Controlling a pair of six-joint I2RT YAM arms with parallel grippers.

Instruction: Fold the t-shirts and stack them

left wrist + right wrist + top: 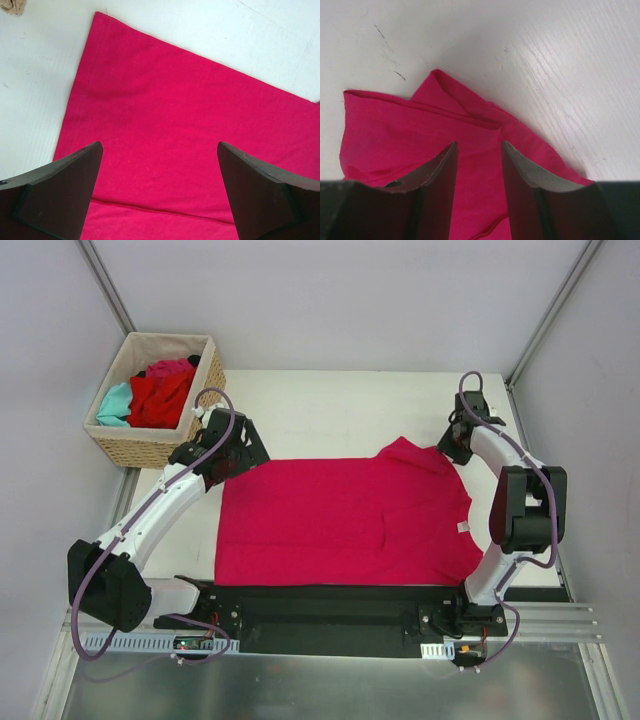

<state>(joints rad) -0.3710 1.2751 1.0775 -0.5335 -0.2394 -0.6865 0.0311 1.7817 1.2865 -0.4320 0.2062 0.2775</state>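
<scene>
We see the magenta-pink cloth t-shirt (350, 520) flat on the white desk (330, 400), long axis left-right. The left claw (159, 144) gapes over its hem corner (100, 22). The right claw (479, 146) is half-narrowed astride the sleeve (445, 95), grip uncertain.

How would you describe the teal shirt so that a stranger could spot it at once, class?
Start at the white table, then find the wicker basket off its far left corner. The teal shirt lies crumpled against the basket's left wall. It alone is blue-green; its neighbours are a red shirt and a pink shirt.
</scene>
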